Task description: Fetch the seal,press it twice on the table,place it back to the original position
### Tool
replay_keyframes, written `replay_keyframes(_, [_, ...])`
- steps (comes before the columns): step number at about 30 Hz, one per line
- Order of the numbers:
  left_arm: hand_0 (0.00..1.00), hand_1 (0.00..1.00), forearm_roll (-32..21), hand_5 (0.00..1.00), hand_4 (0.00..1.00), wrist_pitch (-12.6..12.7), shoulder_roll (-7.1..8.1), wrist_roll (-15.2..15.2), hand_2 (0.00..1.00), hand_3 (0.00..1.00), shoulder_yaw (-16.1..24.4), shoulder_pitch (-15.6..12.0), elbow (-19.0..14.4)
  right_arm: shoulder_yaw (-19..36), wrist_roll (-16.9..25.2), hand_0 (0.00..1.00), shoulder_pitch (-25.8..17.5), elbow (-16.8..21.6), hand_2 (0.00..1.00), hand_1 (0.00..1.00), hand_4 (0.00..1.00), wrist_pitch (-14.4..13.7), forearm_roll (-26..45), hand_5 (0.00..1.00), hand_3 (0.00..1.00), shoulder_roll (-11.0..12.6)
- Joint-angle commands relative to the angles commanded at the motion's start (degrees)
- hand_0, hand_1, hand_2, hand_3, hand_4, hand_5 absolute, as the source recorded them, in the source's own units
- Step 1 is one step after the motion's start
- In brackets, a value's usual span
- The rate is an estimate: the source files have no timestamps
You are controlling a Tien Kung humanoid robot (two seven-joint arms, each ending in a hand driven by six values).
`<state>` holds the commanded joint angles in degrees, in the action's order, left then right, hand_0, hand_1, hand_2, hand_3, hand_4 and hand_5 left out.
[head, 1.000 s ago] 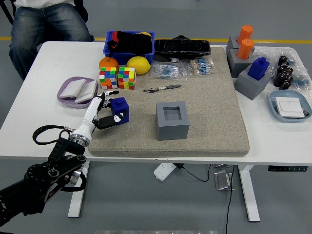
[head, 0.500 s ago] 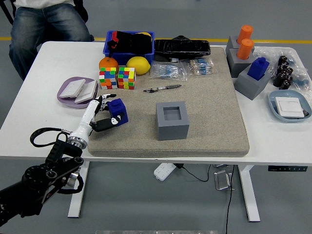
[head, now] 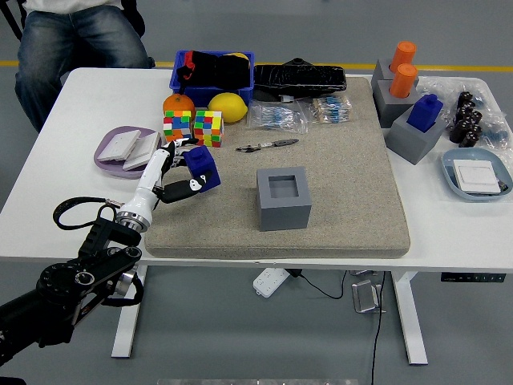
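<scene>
My left hand (head: 170,172) has its fingers (head: 192,185) clamped round the blue seal (head: 201,167), holding it tilted over the left part of the grey mat (head: 345,172). I cannot tell whether the seal's base touches the mat or hangs just above it. The black arm behind that hand comes in from the lower left corner, at about 7 o'clock from the seal.

The grey holder block (head: 284,197) with its open square recess stands on the mat at about 4 o'clock from the seal, apart from it. At 12 o'clock from the seal, close by, sit two colour cubes (head: 193,127), with an orange (head: 175,103) and a lemon (head: 228,106) just beyond them and a blue bin (head: 212,70) further back. A pen (head: 268,145) lies on the mat at about 2 o'clock from the seal. At 9 o'clock from my hand a purple tray (head: 109,160) rests on the white tabletop (head: 56,184).

On the far right stand grey blocks carrying two orange seals (head: 403,68) and another blue seal (head: 426,111), and near the right edge a blue dish (head: 478,174) holds a white piece. A person in jeans (head: 68,44) sits at the far left corner.
</scene>
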<state>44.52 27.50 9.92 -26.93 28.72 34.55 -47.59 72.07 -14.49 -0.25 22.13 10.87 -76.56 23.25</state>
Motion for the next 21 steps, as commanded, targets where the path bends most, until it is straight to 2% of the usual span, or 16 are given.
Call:
replay_keyframes(5, [0.644,0.467,2.0,0.002,0.664,-1.0,0.44,1.6,0.441,0.786,0.9,1.2,-5.0,0.0,0.0,0.915,0.0,0.0,0.789,0.783,0.939,0.0,0.0,0.625,0.785,0.1])
replay_keyframes(11, [0.645,0.469,5.4,0.002,0.662,-4.2,0.87,5.9,0.444,0.789,-0.7,3.1,-11.0,-0.5,0.0,0.915,0.2,0.0,0.789,0.783,0.939,0.0,0.1,0.625,0.785,0.3])
replay_keyframes(16, [0.645,0.469,7.1,0.002,0.662,-6.1,0.61,8.5,0.444,0.789,-2.9,5.0,-12.7,-0.9,0.0,0.915,0.4,0.0,0.789,0.783,0.939,0.1,0.3,0.625,0.785,0.5])
replay_keyframes(21, [0.645,0.471,7.2,0.002,0.662,-7.0,0.25,9.6,0.445,0.788,-5.3,7.0,-13.3,-1.1,0.0,0.915,0.5,0.0,0.789,0.783,0.939,0.1,0.3,0.625,0.786,0.7])
